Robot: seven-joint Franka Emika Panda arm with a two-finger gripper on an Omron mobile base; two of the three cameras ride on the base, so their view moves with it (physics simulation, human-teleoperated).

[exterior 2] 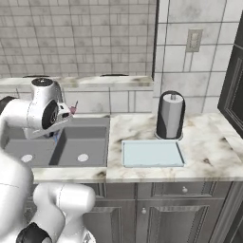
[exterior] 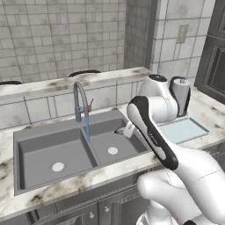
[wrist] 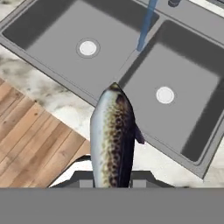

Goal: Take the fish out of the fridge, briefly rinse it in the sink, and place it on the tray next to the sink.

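In the hand view my gripper (wrist: 113,180) is shut on the fish (wrist: 113,140), a slim silvery body with dark speckles that sticks out ahead of the fingers. It hangs above the front rim of the dark grey two-basin sink (wrist: 131,61). From the left base view the gripper (exterior: 125,130) sits over the right basin of the sink (exterior: 61,145), to the right of the arched tap (exterior: 80,99). A blue water stream (exterior: 87,127) falls from the tap onto the divider. The pale blue tray (exterior: 182,129) lies on the counter right of the sink. The fridge is out of view.
A dark cylinder with a white top (exterior 2: 170,115) stands behind the tray (exterior 2: 152,153). A raised marble ledge (exterior: 70,83) and tiled wall run behind the sink. Dark panelled cupboards (exterior: 215,57) stand at the far right. Wooden floor (wrist: 30,148) lies below the counter edge.
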